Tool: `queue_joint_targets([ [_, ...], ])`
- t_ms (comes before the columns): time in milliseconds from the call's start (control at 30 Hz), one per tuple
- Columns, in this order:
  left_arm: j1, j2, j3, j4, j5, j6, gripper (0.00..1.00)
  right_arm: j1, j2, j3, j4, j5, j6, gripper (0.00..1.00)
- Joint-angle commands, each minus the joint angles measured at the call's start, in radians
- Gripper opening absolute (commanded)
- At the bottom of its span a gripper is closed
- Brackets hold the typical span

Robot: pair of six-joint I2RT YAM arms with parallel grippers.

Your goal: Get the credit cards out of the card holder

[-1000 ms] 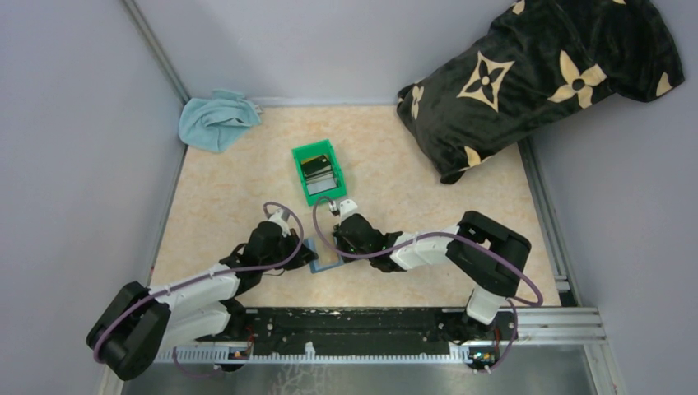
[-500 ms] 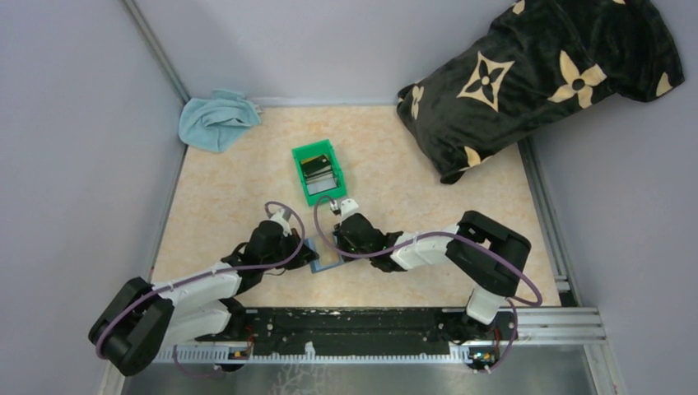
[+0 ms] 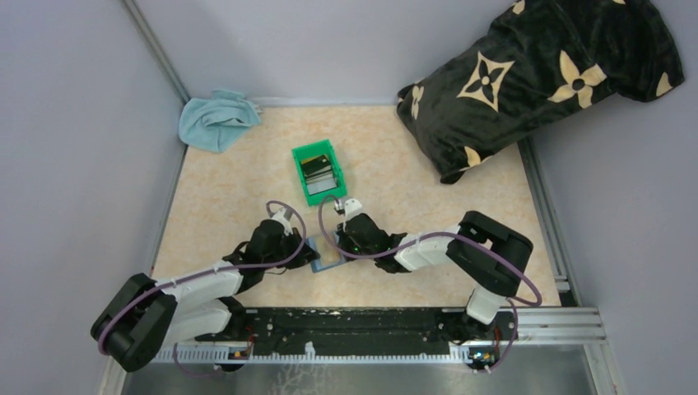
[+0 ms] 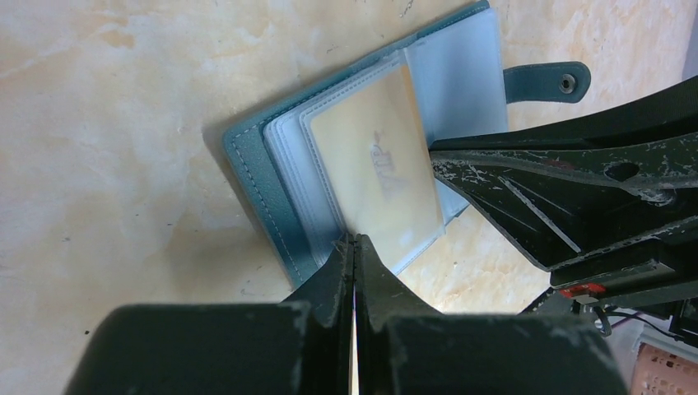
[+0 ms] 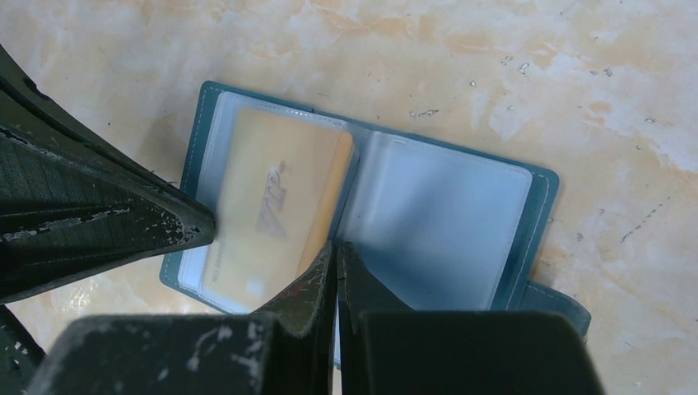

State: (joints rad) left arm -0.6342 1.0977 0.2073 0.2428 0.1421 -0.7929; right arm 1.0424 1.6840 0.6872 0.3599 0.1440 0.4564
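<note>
While the card holder [image 5: 444, 214] lies open and flat on the tabletop [image 3: 230, 206], near the front edge btwn the two arms, it is flanked by a gripper on each side. Its teal cover is turned face down, w/ clear plastic sleeves [image 4: 457, 74] fanned on top and the snap tab [image 4: 547, 82] stuck out past one edge. One tan credit card [image 5: 272, 206] is seen inside a sleeve on the half nearer the left arm; its print is blurred and can't be read. The left gripper [image 4: 354, 240] is closed, fingers pressed together w/ only a hairline btwn them, tips set at the sleeve edge just beside the tan card; whether a sleeve edge is pinched can't be told. The right gripper [image 5: 336, 247] is likewise closed, no gap shown, tips placed at the holder's fold, right by the tan card's edge; nothing is clearly seen held. Both grippers are found v. near each other over the holder. Further back, a green bin [image 3: 323, 196] is set apart from the holder, w/ dark and grey cards [image 3: 317, 170] seen inside. A light-blue cloth [image 3: 216, 119] is bunched at the far left corner, and a black cushion [image 3: 543, 70] w/ tan flower marks is leant at the far right.
</note>
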Motion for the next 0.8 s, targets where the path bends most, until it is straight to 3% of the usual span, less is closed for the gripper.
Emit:
queue_joint_targets([
  [0, -0.004, 0.025, 0.017, 0.042, 0.003, -0.004, 0.0, 0.008, -0.041, -0.021, 0.019, -0.082, 0.004, 0.0],
  [533, -0.004, 0.046, 0.015, 0.043, -0.018, 0.006, 0.0, -0.019, -0.169, -0.094, 0.049, -0.047, 0.019, 0.0],
  [767, -0.003, 0.062, 0.026, 0.049, -0.006, 0.009, 0.0, -0.064, -0.165, -0.116, 0.112, -0.128, 0.031, 0.16],
])
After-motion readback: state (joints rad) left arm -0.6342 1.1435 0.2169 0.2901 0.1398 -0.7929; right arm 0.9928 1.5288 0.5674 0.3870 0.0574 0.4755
